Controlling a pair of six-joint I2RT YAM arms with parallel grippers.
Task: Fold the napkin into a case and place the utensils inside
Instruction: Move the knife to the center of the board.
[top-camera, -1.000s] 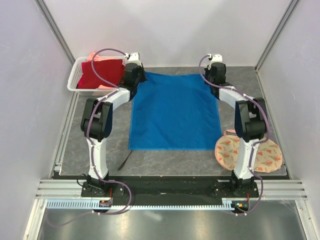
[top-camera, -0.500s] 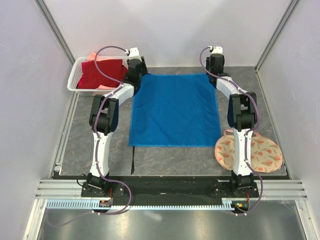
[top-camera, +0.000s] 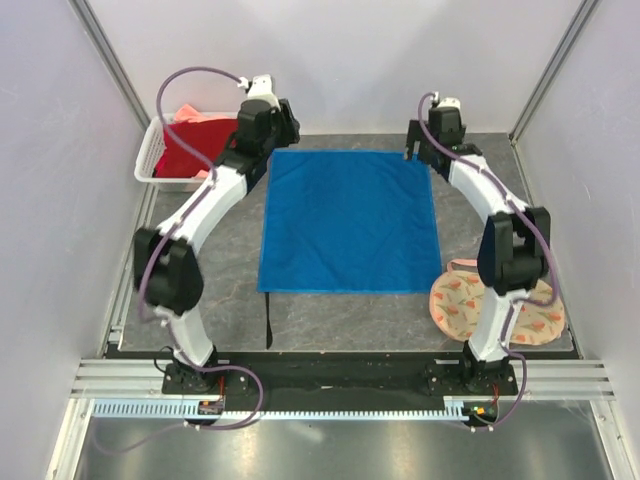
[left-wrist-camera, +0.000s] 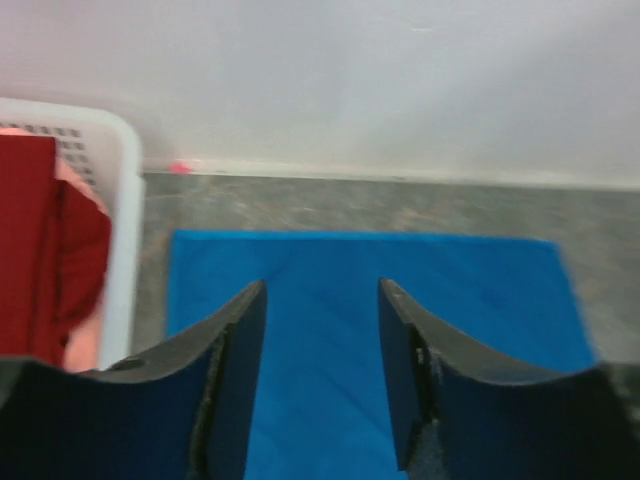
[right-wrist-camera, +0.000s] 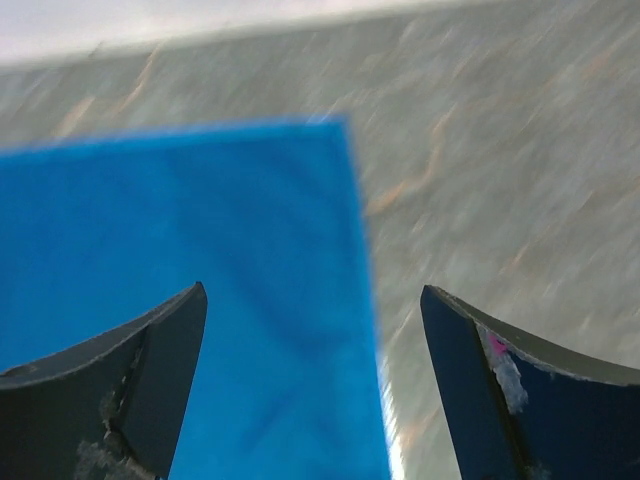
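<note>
The blue napkin lies spread flat and unfolded on the grey table. My left gripper hangs open over its far left corner. In the left wrist view the napkin shows below the gripper with nothing between the fingers. My right gripper is open wide above the far right corner. That corner of the napkin lies under the right gripper, apart from the fingers. One thin black utensil pokes out past the napkin's near left corner.
A white basket holding a dark red cloth stands at the far left, next to the left gripper. The basket shows in the left wrist view too. A round peach floral mat lies at the near right, partly behind the right arm.
Both grippers have opened, let go of the napkin's far corners and lifted off. The napkin now lies flat with straight edges. The left arm's elbow has swung out to the left.
</note>
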